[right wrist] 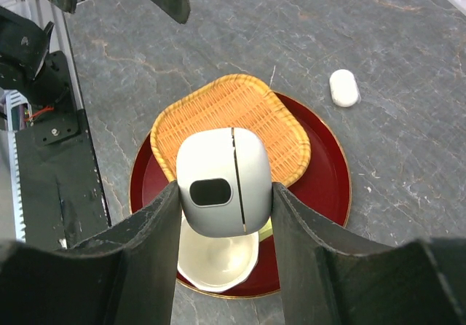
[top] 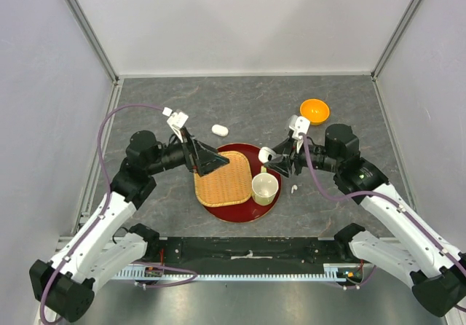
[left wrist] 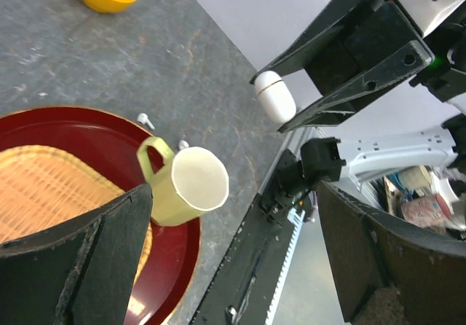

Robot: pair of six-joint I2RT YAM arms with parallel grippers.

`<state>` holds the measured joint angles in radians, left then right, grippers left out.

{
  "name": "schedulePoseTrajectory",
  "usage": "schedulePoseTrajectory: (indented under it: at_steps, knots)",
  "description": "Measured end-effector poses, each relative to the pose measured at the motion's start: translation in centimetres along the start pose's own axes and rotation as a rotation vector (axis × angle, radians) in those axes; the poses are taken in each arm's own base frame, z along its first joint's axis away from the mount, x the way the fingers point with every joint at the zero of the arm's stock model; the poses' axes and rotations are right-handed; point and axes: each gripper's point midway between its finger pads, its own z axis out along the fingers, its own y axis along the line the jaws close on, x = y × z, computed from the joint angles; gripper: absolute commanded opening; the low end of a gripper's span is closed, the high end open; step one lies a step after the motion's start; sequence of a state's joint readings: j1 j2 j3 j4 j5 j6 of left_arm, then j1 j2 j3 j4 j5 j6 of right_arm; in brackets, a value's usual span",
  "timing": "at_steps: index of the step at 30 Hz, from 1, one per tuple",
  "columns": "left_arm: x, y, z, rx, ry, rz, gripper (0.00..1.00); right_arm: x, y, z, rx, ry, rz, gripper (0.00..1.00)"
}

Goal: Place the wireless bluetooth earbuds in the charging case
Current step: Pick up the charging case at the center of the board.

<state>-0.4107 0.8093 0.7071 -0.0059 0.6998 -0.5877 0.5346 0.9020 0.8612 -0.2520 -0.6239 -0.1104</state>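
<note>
"Two cases I see. How far is the task, pls?"

"Early, I think. From left: the left claw (top: pixel 207 161) is fully released and holds nothing. It hangs over a corner of the woven tray (top: pixel 218 183). Behind it the spare case (top: pixel 219 130) lies on the bench (top: pixel 160 99), apart from the red plate (top: pixel 240 213)."

"And the cup?"

"The cream cup (top: pixel 264 188) stands on the plate's right part, beside the woven tray. It looks empty in the left wrist view. Above it the right claw (right wrist: pixel 226 194) is clenched on the charging case (left wrist: pixel 274 97), lifted off the bench. Its lid seam looks closed, so imo no bud can go in yet."

"Where are the buds?"

"Two earbuds (left wrist: pixel 145 119) lie on the bench just right of the plate, near the cup but not touching it. The other buds I cannot find. Maybe they are inside a case, but I cannot tell. The orange bowl (top: pixel 314 110) is at the far right, well apart."

"So what is left?"

"Nearly all, approx.: open the lid, pick each bud and seat it. Nothing is finished that I can confirm."
</note>
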Motion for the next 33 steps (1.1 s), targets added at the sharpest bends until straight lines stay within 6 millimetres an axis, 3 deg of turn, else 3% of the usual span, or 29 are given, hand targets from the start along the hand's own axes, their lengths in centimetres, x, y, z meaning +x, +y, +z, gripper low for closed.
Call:
schedulePoseTrajectory:
  at_steps: [11,16,30,33]
  knots:
    - [2.8,-1.0,4.0,-0.004,0.101,-0.03,0.96,1.2,1.1,0.4,0.009,0.015,-0.067,0.0]
    - [2.9,-1.6,5.8,-0.005,0.113,-0.042,0.92,1.5,1.7,1.1,-0.006,0.028,-0.078,0.0]
    - [4.1,-2.2,8.8,0.015,0.163,-0.089,0.79,1.0,2.3,2.1,0.01,0.015,-0.121,0.0]
    - [4.7,-2.3,9.3,0.02,0.182,-0.096,0.69,0.9,2.3,2.2,0.013,0.012,-0.13,0.0]
